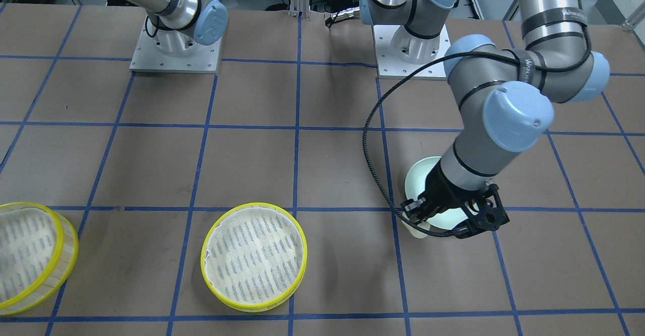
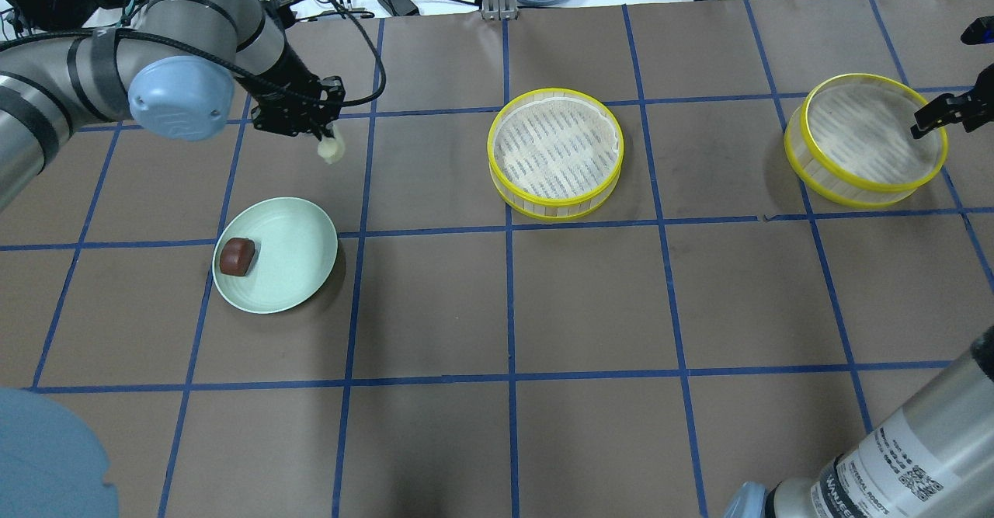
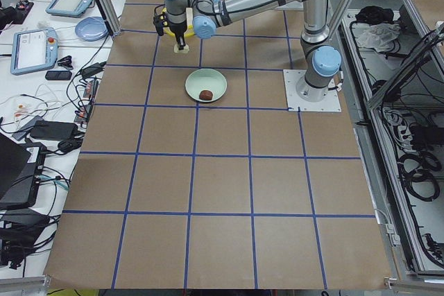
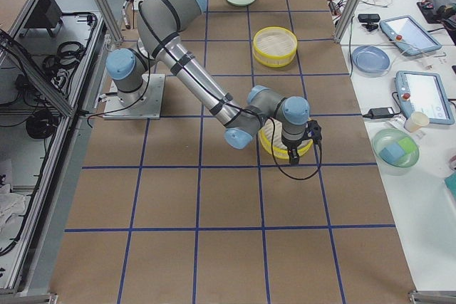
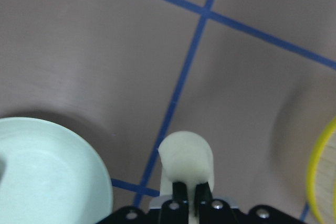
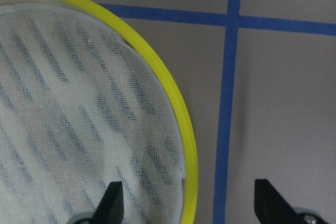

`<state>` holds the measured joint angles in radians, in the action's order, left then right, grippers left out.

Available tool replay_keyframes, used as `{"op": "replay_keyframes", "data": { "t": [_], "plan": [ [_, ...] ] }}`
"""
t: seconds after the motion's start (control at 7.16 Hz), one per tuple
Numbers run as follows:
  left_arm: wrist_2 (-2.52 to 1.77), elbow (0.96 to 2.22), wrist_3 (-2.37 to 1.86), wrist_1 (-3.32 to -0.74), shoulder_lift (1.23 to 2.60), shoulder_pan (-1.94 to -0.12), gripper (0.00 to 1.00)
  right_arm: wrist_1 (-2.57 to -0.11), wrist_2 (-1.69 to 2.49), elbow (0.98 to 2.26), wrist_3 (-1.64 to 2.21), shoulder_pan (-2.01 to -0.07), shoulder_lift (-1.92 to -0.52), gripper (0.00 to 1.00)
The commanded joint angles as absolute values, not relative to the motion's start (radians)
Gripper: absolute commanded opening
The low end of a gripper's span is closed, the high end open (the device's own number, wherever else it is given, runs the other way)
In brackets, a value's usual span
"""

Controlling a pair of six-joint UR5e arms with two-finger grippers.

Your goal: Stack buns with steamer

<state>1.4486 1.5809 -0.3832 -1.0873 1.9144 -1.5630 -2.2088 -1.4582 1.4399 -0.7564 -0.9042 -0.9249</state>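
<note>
The left claw (image 5: 187,195) is clamped on the cream-white bun (image 5: 186,156), held above the surface (image 2: 435,308) (off the plate). The reddish-brown bun (image 2: 237,256) lies on the pale green plate (image 2: 299,265), robot-ward of that claw. The right claw (image 6: 189,203), fingers apart, hangs over the rim of a yellow-rimmed steamer basket (image 6: 79,103). A second steamer basket (image 2: 555,153) sits between the claws.
</note>
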Motion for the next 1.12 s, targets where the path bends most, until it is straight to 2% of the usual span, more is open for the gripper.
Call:
{"op": "replay_keyframes", "data": {
  "t": [0.0, 0.42, 0.56, 0.98],
  "plan": [
    [1.339, 1.563, -0.526, -0.947, 1.946, -1.687, 0.00, -2.203, -1.445, 1.430, -0.781, -0.897, -0.907, 0.65],
    [1.207, 1.562, -0.665, -0.718, 2.058, -1.751, 0.00, -2.195, -1.443, 1.430, -0.794, -0.896, -0.911, 0.24],
    [1.212, 1.559, -0.672, -0.694, 2.097, -1.779, 0.00, -2.195, -1.443, 1.430, -0.801, -0.897, -0.908, 0.14],
    [1.216, 1.571, -0.672, -0.683, 2.166, -1.807, 0.00, -2.194, -1.445, 1.430, -0.824, -0.896, -0.920, 0.00]
  ]
}}
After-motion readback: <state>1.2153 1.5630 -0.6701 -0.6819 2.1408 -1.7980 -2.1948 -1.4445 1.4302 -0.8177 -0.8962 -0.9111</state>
